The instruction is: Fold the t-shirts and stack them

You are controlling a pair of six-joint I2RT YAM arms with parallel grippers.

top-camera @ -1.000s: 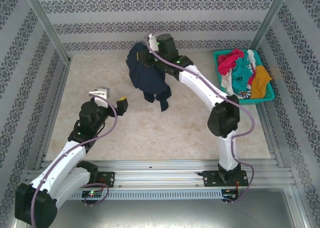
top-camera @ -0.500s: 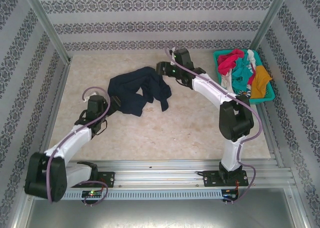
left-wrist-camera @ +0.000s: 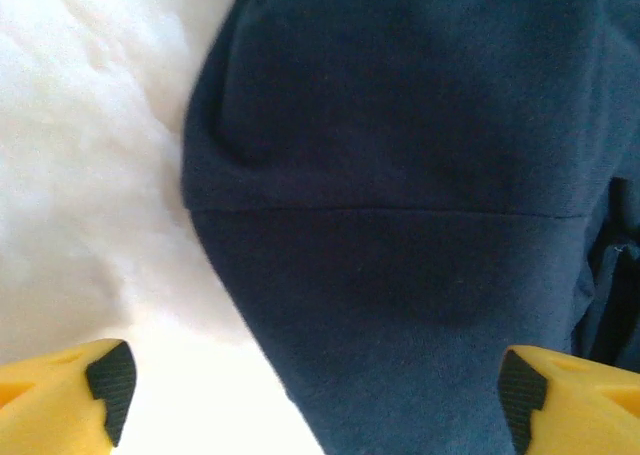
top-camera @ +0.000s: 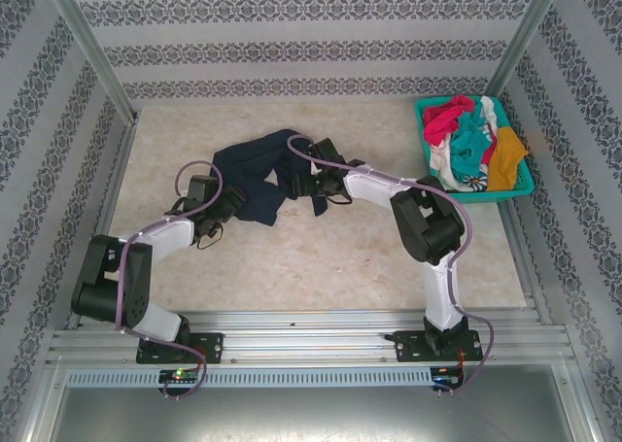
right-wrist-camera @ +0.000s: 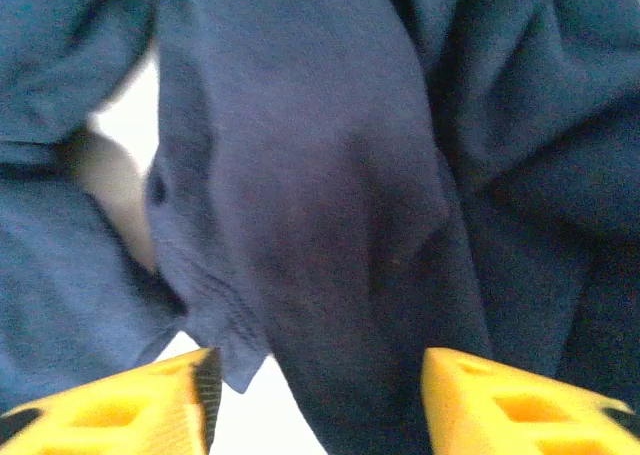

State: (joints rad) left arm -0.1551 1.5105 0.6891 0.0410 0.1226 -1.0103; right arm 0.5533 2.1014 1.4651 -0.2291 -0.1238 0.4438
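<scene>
The left tool [left-wrist-camera: 315, 380] stands wide open, its yellow fingers with black pads [left-wrist-camera: 110, 375] far apart at the bottom corners of the left wrist view. It grips nothing. A rounded edge of the navy t-shirt [left-wrist-camera: 400, 125] lies between and just ahead of the fingers, a stitched seam [left-wrist-camera: 380, 212] running straight across the cloth. The pale surface [left-wrist-camera: 90, 175] shows to the left of it.

The right tool [right-wrist-camera: 315, 375] is partly open. A rumpled fold of the navy t-shirt [right-wrist-camera: 330, 195] runs down into the gap between its yellow fingers, and neither finger visibly presses on it.

In the top view the left tool [top-camera: 225, 204] sits at the shirt's left end and the right tool [top-camera: 309, 183] at its right end. The navy t-shirt [top-camera: 258, 175] lies crumpled on the surface [top-camera: 340, 257] between them, left of centre.

Well apart, in the far right corner, a teal lattice basket [top-camera: 423, 121] holds a red-pink shirt [top-camera: 445, 119], a teal shirt [top-camera: 471, 141], a white shirt [top-camera: 491, 112] and a mustard-orange shirt [top-camera: 507, 160]. A dark print [top-camera: 473, 179] on pale cloth at the basket's near end is too small to read.
</scene>
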